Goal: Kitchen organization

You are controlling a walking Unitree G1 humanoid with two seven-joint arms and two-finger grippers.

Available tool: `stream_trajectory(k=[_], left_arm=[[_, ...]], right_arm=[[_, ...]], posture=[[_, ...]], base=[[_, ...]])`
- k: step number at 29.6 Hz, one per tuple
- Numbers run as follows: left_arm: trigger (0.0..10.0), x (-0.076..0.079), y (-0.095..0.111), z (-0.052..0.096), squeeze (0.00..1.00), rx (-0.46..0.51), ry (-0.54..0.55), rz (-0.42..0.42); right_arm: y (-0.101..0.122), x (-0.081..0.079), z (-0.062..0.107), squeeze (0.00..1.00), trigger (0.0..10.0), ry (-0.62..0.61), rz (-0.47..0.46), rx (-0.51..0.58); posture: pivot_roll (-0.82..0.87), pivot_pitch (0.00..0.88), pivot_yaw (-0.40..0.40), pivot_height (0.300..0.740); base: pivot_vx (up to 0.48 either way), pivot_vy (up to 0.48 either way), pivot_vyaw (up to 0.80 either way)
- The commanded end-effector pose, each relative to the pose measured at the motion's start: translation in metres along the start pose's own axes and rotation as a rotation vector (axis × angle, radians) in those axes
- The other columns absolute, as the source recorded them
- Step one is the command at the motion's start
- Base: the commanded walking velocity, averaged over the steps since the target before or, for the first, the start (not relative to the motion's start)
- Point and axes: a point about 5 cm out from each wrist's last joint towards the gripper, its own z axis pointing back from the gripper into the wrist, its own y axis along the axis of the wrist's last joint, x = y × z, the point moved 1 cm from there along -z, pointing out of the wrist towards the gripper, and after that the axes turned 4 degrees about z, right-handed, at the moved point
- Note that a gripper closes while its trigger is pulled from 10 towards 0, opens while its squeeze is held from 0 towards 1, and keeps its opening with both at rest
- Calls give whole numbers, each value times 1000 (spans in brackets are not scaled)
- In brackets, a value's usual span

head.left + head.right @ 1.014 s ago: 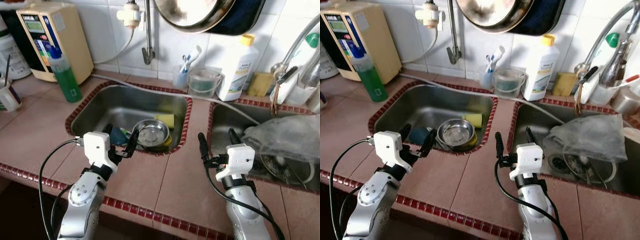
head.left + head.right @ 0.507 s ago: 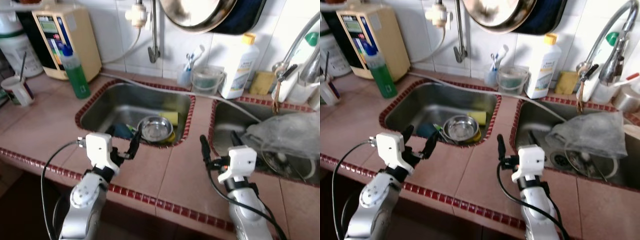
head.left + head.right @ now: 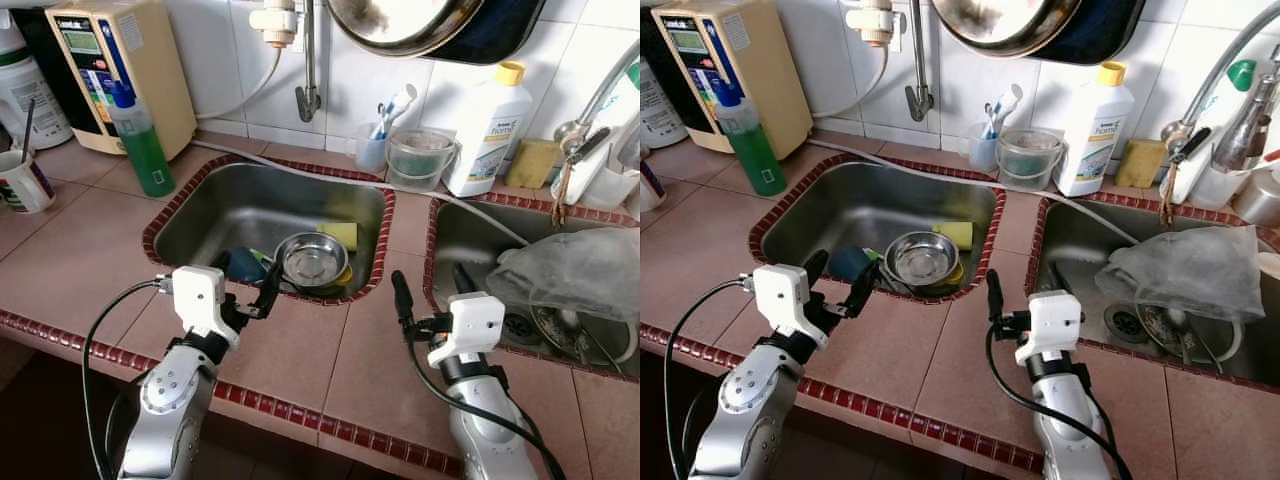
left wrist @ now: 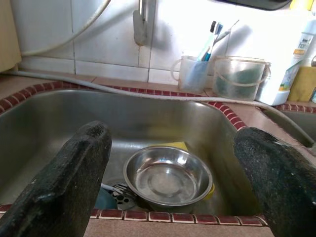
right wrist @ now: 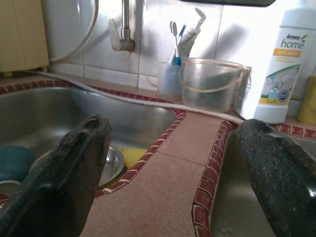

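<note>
Sinks: two steel basins, the left sink (image 3: 200, 215) holding one steel bowl (image 3: 311, 262). One white bottle (image 5: 288, 59) reads "home". Left gripper (image 3: 243, 283) and right gripper (image 3: 432, 292) hover, fingers spread.

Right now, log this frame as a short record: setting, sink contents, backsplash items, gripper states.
setting: tiled counter, two sinks
left sink: steel bowl, yellow sponge, blue cup
right sink: plastic bag
backsplash: white bottle, green bottle, clear tub
left gripper: jaws open, empty
right gripper: jaws open, empty
</note>
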Motion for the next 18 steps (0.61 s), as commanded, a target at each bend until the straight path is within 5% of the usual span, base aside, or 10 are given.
stream_trajectory(k=[1,18], left_arm=[[10000,-1,3,0,0,3,-1,-6],[10000,-1,3,0,0,3,-1,-6]], right_arm=[[4,0,-1,0,10000,5,3,16],[4,0,-1,0,10000,5,3,16]], posture=[[-119,0,29,740],[-119,0,29,740]], base=[[0,0,0],[0,0,0]])
